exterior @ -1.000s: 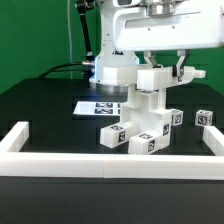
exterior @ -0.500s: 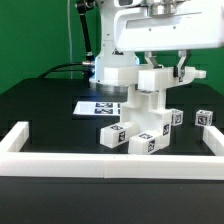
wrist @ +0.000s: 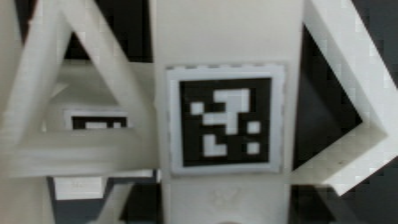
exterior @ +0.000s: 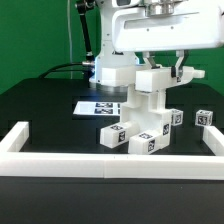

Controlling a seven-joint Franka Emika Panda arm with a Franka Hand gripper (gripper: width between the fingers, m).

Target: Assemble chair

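The chair is a partly joined stack of matte white tagged blocks in the middle of the table. Its top block sits under my gripper, whose dark fingers stand on either side of it. In the wrist view a white bar with a square tag fills the middle and runs down between my jaws, so the gripper looks shut on this chair part. Other white chair pieces slant beside it. The fingertips themselves are hidden.
Two loose tagged white blocks lie at the exterior view's right. The marker board lies flat behind the chair. White border rails run along the front, the left and the right.
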